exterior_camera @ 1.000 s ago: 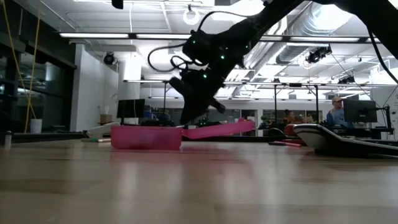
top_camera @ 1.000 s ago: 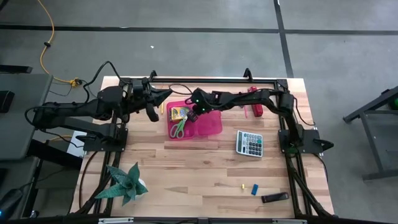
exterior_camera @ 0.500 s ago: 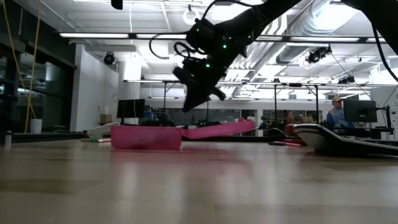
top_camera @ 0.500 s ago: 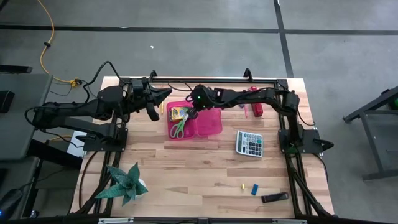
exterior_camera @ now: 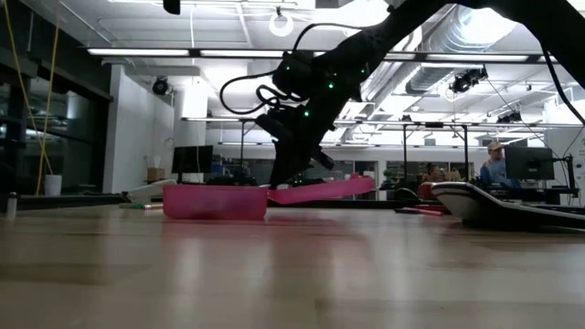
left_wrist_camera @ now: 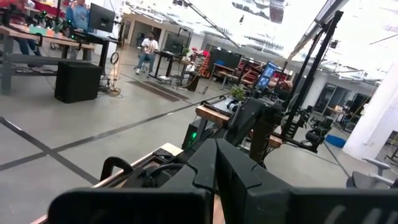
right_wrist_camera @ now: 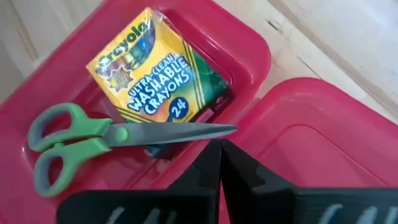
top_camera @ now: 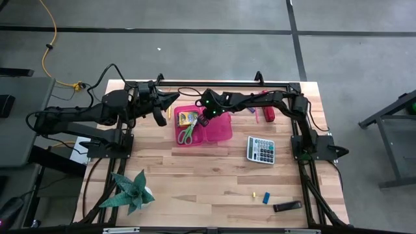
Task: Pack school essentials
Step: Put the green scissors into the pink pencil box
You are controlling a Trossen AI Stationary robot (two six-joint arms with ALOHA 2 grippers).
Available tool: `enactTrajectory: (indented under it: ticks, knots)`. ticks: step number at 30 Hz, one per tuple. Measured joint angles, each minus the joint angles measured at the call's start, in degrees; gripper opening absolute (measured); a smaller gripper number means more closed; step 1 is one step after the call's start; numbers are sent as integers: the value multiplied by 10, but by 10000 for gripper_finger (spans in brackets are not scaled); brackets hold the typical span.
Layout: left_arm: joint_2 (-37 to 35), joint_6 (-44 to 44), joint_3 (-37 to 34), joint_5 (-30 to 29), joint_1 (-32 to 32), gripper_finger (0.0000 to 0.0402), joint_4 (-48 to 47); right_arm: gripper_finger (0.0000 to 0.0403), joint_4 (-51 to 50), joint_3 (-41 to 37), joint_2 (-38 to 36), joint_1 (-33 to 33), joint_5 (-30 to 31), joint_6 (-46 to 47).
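scissors [right_wrist_camera: 112, 140], crayon box [right_wrist_camera: 158, 68] in glossy pink bin [right_wrist_camera: 255, 56]

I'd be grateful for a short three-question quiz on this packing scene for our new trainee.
1. True or false: the green-handled scissors lie inside the pink box.
2. Which gripper hangs over the pink box: A left, B right?
3. Fill in: the grey calculator sits on the ____.

Key: 1 true. 2 B: the right gripper is there, fingers together; the left gripper waits beside the box. 3 table.
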Motion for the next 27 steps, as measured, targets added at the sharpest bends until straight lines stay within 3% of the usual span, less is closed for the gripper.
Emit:
enactTrajectory:
  ticks: [17, 27]
  knots:
    - [0, 0, 0, -28, 0, 0, -2, 0, 104, 0, 6, -1, 16, -1]
    - [0, 0, 0, -28, 0, 0, -3, 0, -18, 0, -3, -19, 24, -4]
